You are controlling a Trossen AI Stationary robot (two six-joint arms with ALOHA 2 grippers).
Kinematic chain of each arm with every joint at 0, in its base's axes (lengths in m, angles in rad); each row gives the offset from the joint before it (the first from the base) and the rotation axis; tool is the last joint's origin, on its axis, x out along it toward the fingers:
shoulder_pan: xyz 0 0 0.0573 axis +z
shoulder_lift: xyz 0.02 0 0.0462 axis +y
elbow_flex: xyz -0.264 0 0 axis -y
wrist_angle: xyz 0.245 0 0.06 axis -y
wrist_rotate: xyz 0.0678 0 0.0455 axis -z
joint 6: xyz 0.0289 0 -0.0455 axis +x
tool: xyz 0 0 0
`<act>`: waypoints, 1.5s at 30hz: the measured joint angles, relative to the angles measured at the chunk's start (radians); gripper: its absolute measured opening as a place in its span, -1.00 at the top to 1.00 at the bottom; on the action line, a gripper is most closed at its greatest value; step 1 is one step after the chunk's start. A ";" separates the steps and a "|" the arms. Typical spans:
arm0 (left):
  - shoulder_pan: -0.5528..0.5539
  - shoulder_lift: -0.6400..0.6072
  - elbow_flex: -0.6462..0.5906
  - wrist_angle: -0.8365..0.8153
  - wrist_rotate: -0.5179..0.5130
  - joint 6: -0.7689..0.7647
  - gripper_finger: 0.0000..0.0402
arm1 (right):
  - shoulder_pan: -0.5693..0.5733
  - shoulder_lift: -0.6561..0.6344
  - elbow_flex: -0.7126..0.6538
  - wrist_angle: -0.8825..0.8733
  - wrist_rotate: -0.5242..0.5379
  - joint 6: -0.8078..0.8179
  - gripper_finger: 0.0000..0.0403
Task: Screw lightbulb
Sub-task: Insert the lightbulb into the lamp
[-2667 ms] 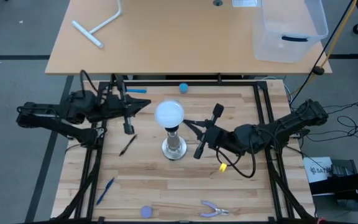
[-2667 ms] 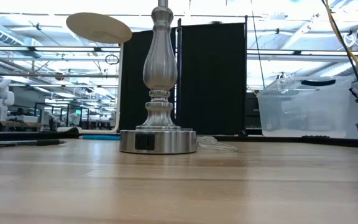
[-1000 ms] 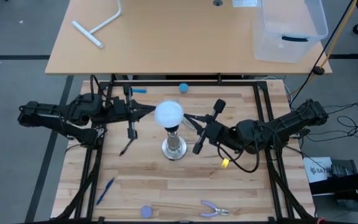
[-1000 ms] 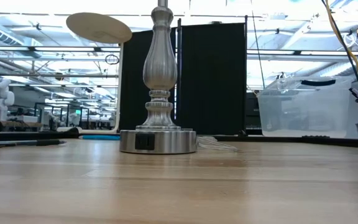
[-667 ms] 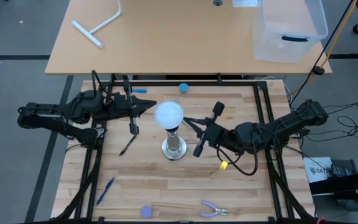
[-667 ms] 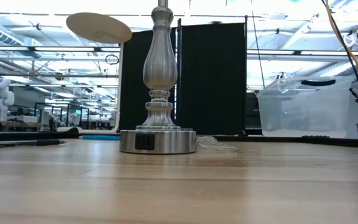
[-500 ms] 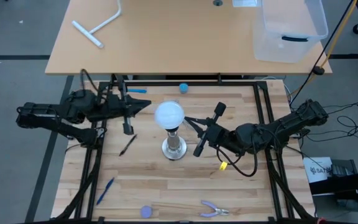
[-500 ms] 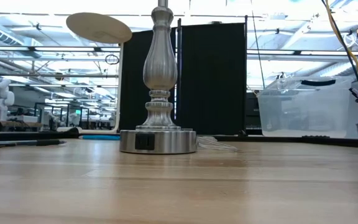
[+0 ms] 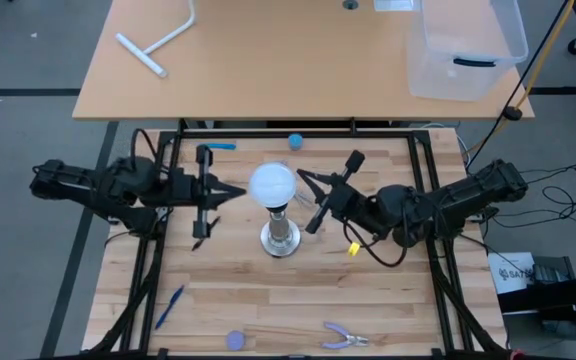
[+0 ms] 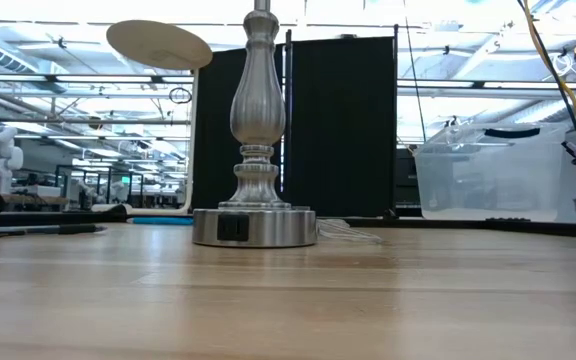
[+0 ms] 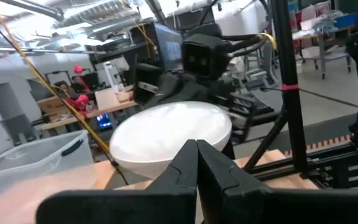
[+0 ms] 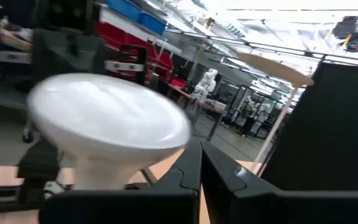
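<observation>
The white lightbulb [image 9: 273,185] stands upright, neck down, on top of the silver lamp stand [image 9: 280,240], whose round base [image 10: 255,227] rests on the wooden table. My left gripper [image 9: 243,190] is shut and points level at the globe's left side; the globe is in the middle of the left wrist view [image 11: 166,134]. My right gripper [image 9: 301,176] is shut and points level at the globe's right side, toward the far edge [image 12: 104,118]. The low view shows only the stand; the bulb and both grippers are above its frame. My left gripper meets the globe's left side [image 11: 185,140] with the tips of its shut fingers [image 11: 196,149]. It comes level from the table's left. The bulb stays upright on the stand. My right gripper meets the globe's right side [image 12: 180,134] with the tips of its shut fingers [image 12: 199,149]. It comes level from the table's right, slanting toward the far edge.
On the table lie a small blue ball [image 9: 295,141], a blue marker [image 9: 220,146], a black pen [image 9: 205,233], a blue pen [image 9: 171,305], pliers [image 9: 345,337] and a purple disc [image 9: 235,340]. A clear bin [image 9: 463,50] stands on the table behind.
In the last half second my left gripper has swung toward the table's near edge, along the globe's left side. My right gripper has swung toward the far edge, along the right side. Both have stayed shut, and the bulb has stayed upright on the stand.
</observation>
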 joint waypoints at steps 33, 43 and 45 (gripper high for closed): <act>0.136 0.020 0.000 -0.008 -0.077 -0.082 1.00 | 0.066 0.001 -0.002 -0.058 -0.090 0.007 1.00; 0.106 -0.036 0.000 -0.008 -0.094 -0.055 1.00 | 0.078 0.001 -0.002 -0.117 0.007 0.038 1.00; 0.080 -0.050 0.000 -0.008 -0.088 -0.041 1.00 | 0.077 0.001 -0.002 -0.113 0.013 0.037 1.00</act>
